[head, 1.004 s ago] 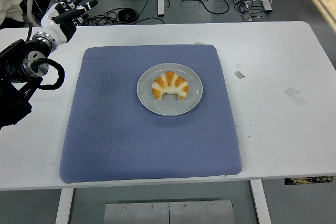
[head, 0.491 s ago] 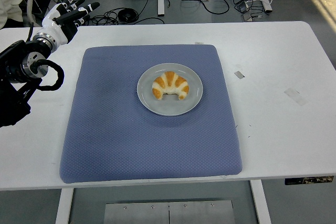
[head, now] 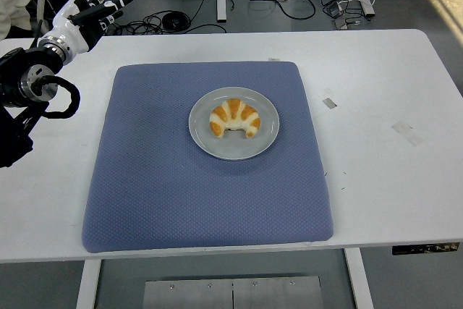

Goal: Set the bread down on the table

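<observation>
1. Nearest the camera runs the front edge of the white counter point(head: 405, 200). Spread over its middle is a blue mat point(head: 166, 186), which serves here as the landmark.
2. Slightly beyond the mat's centre and a little right of it sits a grey plate point(head: 210, 142). The bread point(head: 234, 119), a croissant, lies on that plate, not yet on the counter.
3. The croissant's long axis runs roughly left to right across the mat, its two tips curling toward the near edge.
4. Right of the mat, bits of tape point(head: 406, 132) lie on bare counter, well apart from the plate.
5. Beyond the mat's far left corner, over the counter's far left edge, hovers the left hand point(head: 85, 16). Its fingers are spread and relaxed, holding nothing.
6. From that hand the bread lies to the right and nearer the camera, well apart, with half the mat between. The right hand is out of view, so the left looks like the one to reach.
</observation>
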